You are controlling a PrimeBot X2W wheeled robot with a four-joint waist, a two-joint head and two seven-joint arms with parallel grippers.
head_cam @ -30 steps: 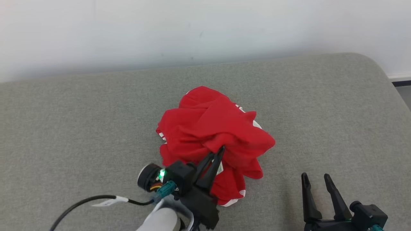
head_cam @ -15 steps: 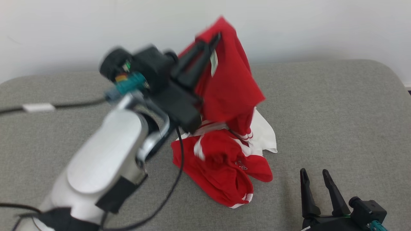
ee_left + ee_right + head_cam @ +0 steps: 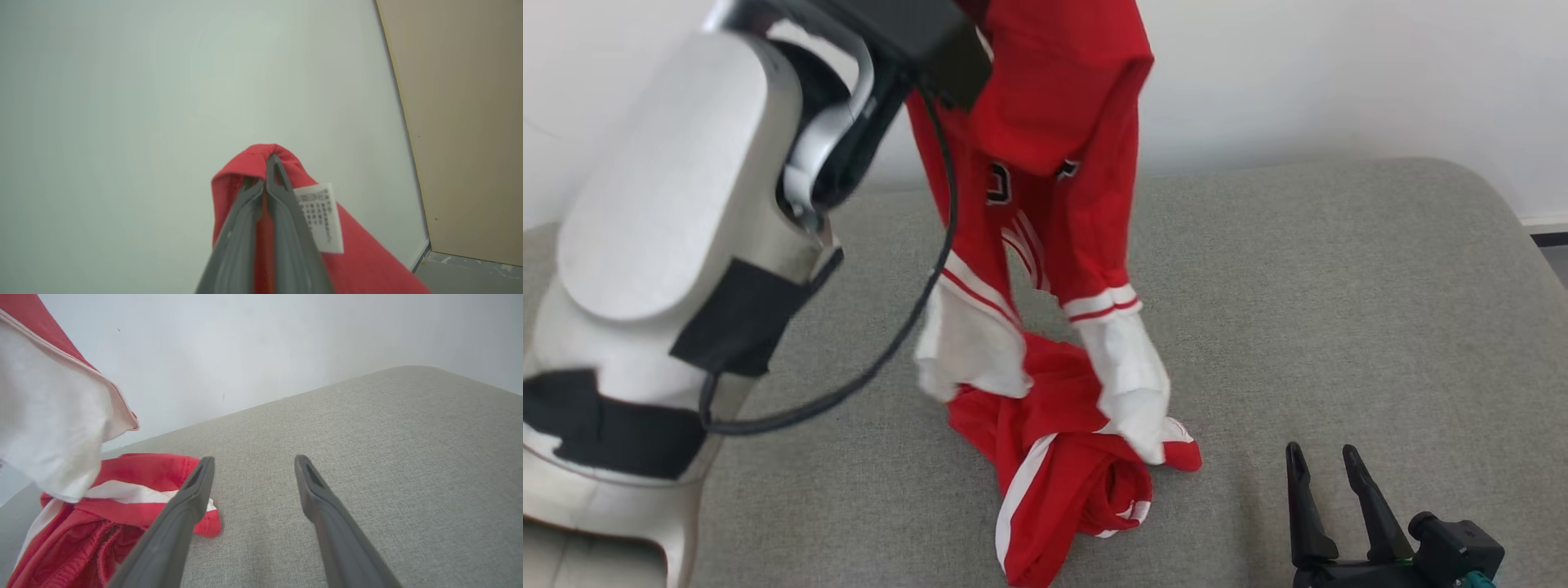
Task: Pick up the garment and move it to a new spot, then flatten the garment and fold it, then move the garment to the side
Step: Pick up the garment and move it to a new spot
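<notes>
The garment (image 3: 1054,204) is red with white ends and stripes. It hangs from above the top edge of the head view, and another red and white garment lies bunched on the grey cushion (image 3: 1339,286). In the left wrist view my left gripper (image 3: 261,171) is shut on a red fold of the garment (image 3: 359,261), beside a white care label (image 3: 320,216). My left arm (image 3: 662,204) is raised high at the left. My right gripper (image 3: 1321,451) rests low at the lower right, open with nothing between its fingers, a little right of the other, bunched garment (image 3: 122,506). The right wrist view shows the same open gripper (image 3: 254,459).
A pale wall rises behind the cushion. A black cable (image 3: 890,343) loops from my left arm in front of the garment. The cushion's rounded right edge (image 3: 1515,220) meets a dark floor strip. A beige panel (image 3: 470,122) stands at the right of the left wrist view.
My left gripper has risen from the cushion with the garment, which has unfurled from a crumpled heap into a hanging length. The right gripper has stayed in place.
</notes>
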